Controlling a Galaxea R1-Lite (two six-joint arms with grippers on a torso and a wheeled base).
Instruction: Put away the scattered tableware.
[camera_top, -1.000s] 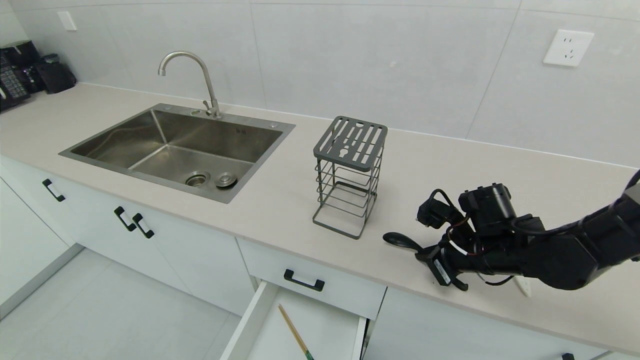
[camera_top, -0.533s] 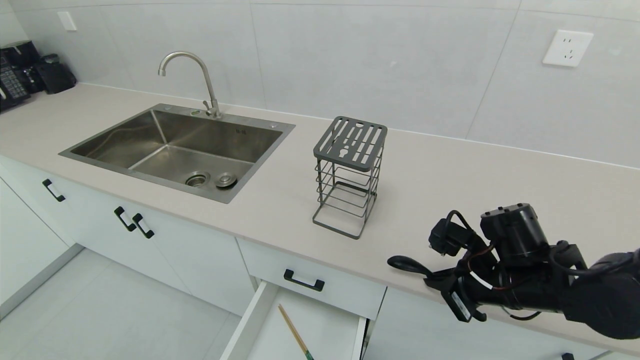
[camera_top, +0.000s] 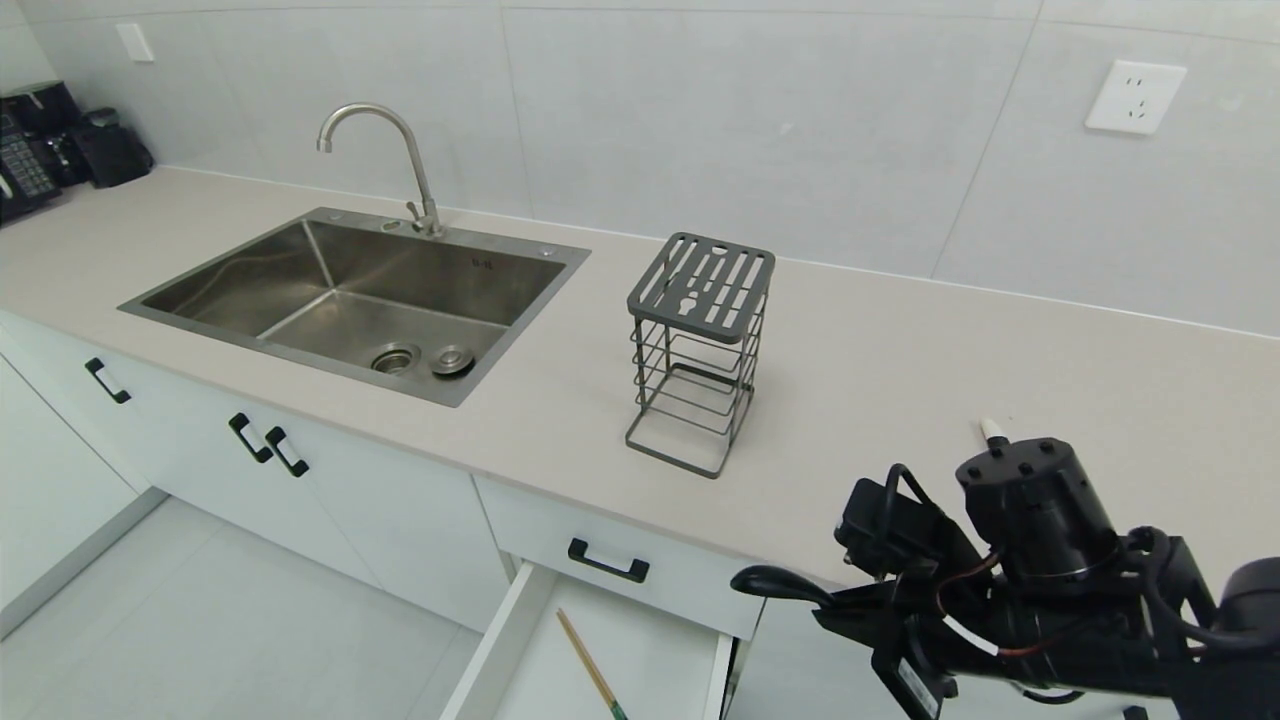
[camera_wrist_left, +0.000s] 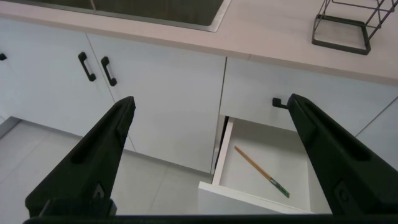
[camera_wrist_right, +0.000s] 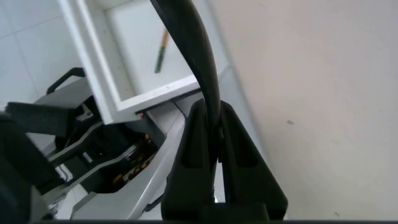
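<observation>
- R gripper (camera_top: 850, 608) (camera_wrist_right: 211, 121): fingers narrow, pinched onto the handle of the black spoon (camera_top: 770, 583) (camera_wrist_right: 189, 37).
- Spoon: all black, slim curved handle, small rounded bowl. 1 of them.
- Spoon vs fingers: handle end sits between the two R fingers. The rest sticks out past the fingertips, bowl end farthest from them, out beyond the counter (camera_top: 900, 350) front edge.
- Past the spoon tip, lower down: 1 open white drawer (camera_top: 505, 640) (camera_wrist_left: 217, 155) with 1 wooden chopstick (camera_top: 588, 668) (camera_wrist_left: 260, 171) lying in it, green tip, well apart from the R fingers.
- L gripper (camera_wrist_left: 211, 102): fingers spread wide, nothing between them. Drawer and chopstick lie beyond its fingertips.
- Behind the R wrist, on the counter: 1 white-tipped item (camera_top: 992, 430), mostly hidden, can't tell what.
- Farther from the R fingers: 1 grey wire rack (camera_top: 700, 350), upright on the counter.
- Farthest: 1 steel sink (camera_top: 290, 357).
</observation>
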